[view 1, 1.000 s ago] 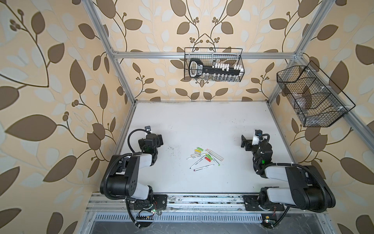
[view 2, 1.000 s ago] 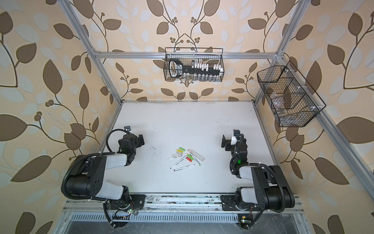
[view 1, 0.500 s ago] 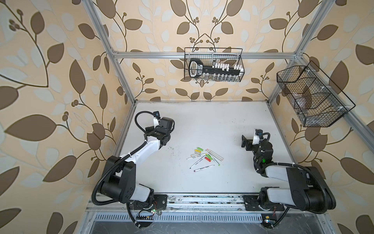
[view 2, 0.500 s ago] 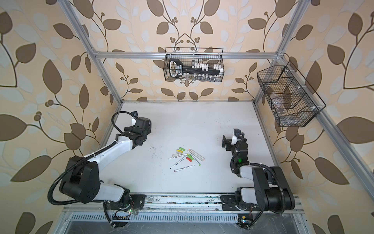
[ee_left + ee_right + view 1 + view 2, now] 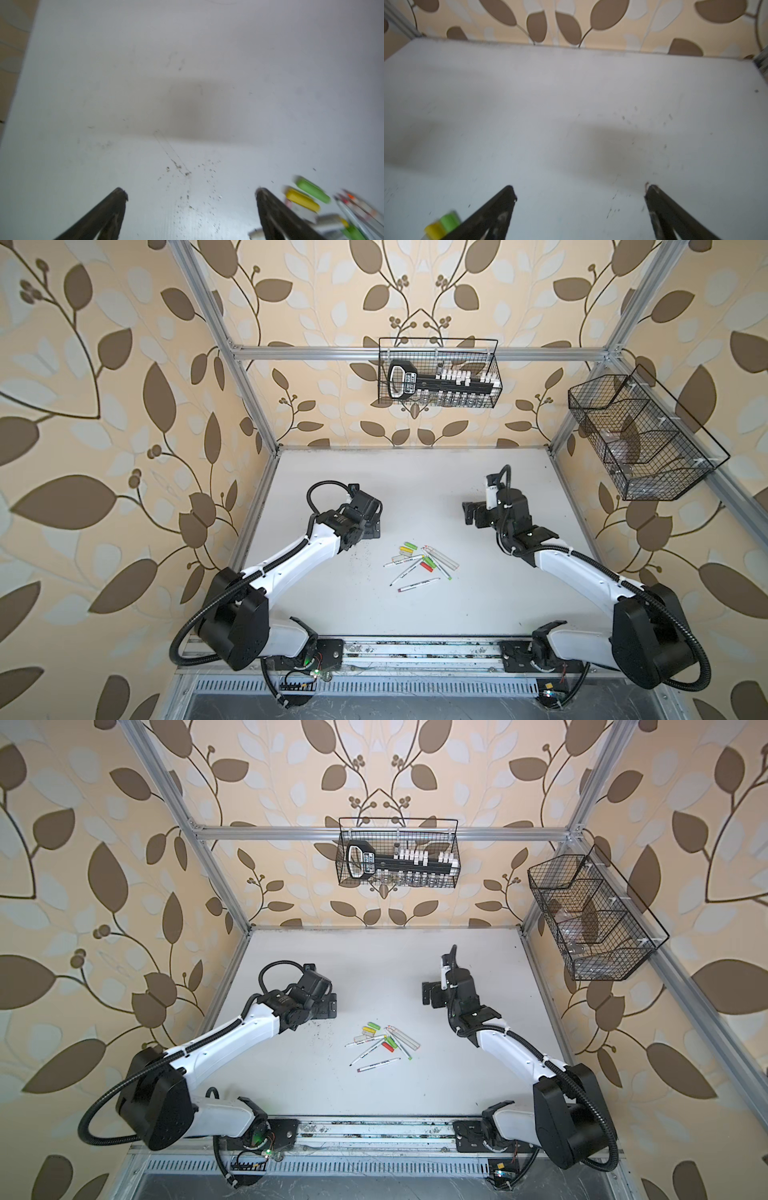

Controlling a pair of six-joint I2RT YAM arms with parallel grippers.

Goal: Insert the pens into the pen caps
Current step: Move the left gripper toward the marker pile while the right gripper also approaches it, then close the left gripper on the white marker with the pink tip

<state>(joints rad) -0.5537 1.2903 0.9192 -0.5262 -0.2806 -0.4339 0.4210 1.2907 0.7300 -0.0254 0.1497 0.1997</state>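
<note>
The left tool and right tool stand apart, empty; best to grasp the outlying pen squarely across its barrel.

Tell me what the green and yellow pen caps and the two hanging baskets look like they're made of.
Green cap and yellow cap: likely moulded plastic, opaque, solid colour; blurred, so uncertain. Back basket and side basket: thin metal wire, seemingly black-coated, in an open see-through grid.
</note>
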